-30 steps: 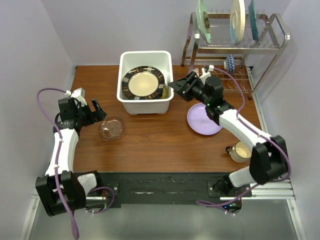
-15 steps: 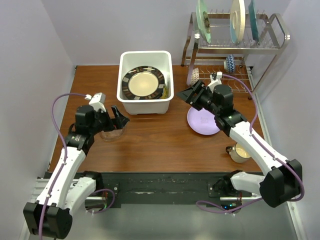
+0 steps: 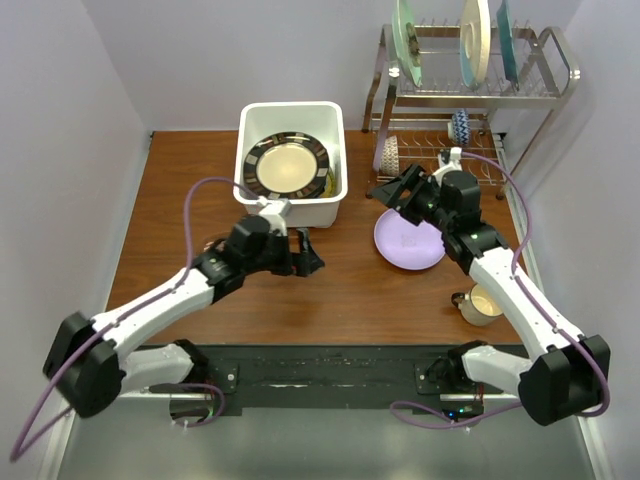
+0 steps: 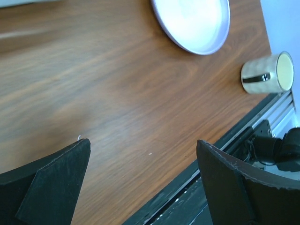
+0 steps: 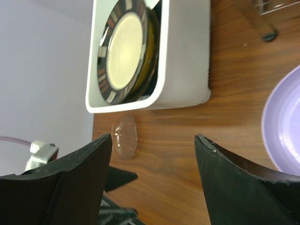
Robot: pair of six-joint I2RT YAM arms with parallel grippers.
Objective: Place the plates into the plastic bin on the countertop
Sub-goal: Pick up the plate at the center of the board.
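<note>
Reddish-brown wood fills the scene: the countertop (image 3: 200, 190), boxed in by pale walls, with a black rail (image 3: 330, 365) along its near edge. Up at the back sits the white plastic bin (image 3: 290, 212). Look inside and the black-rimmed striped plate (image 3: 287, 168) is lying flat in it, with a yellow edge peeking out beneath it in the right wrist view. To the right of the bin, out on bare wood, rests the lilac plate (image 3: 408, 242), apart from the tub. Off the bin's front left corner, the clear glass plate (image 5: 124, 136) lies on the wood, close to the tub's wall but not touching it.

Now the left gripper (image 3: 307, 253). It reaches across to mid-table, just in front of the bin, jaws spread wide with nothing between them. Its own camera shows only wood grain between the two fingers (image 4: 51, 187), with the lilac plate and the cream mug (image 4: 267, 72) beyond.

The right gripper (image 3: 385, 187) hovers between the bin and the lilac plate, by the plate's far edge. Its jaws are parted too, and empty, pointing toward the bin.

Back right stands the wire rack (image 3: 530, 92). Three large plates (image 3: 475, 35) stand upright on top, and lower down are a blue patterned bowl (image 3: 460, 125) and an orange dotted bowl (image 3: 390, 153). The mug sits at the right front, near the lilac plate but not touching it.
</note>
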